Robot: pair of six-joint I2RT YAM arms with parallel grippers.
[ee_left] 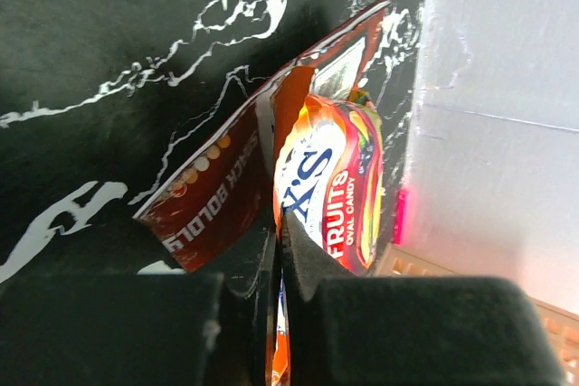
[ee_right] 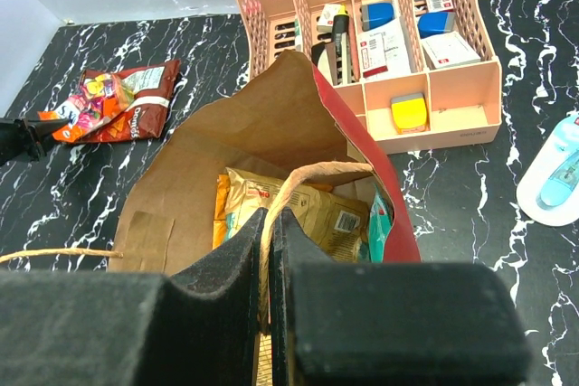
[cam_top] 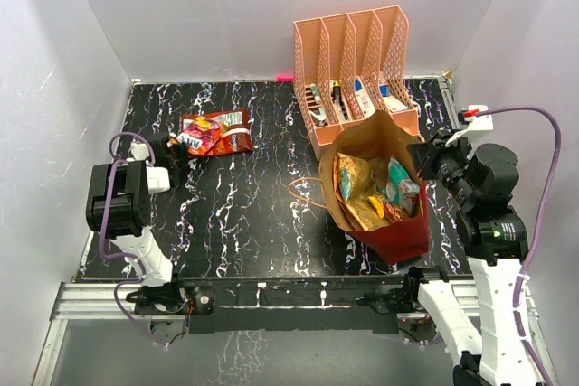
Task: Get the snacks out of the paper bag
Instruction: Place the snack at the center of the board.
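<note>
A: What does the right gripper (ee_right: 269, 219) have?

B: Its jaws are pressed together on a twine handle (ee_right: 308, 174) of the paper bag (ee_right: 244, 124). The cord runs up from between the fingers and arches over the bag's mouth.

A: And the bag?

B: It stands on the right half of the table (cam_top: 244, 214), mouth gaping. A gold packet (ee_right: 289, 196) lies inside with a teal packet (ee_right: 378, 223) against the red wall beside it.

A: And the left gripper (ee_left: 278, 228)?

B: It is closed tight too, pinching the edge of an orange candy packet (ee_left: 330, 187) on the left side of the table, well apart from the bag.

A: Is that packet lifted?

B: I cannot tell. It overlaps a dark red packet (ee_left: 217, 196) that lies flat on the tabletop.

A: And farther back?

B: The peach organizer (ee_right: 470, 119) stands just behind the bag, against the rear wall.
</note>
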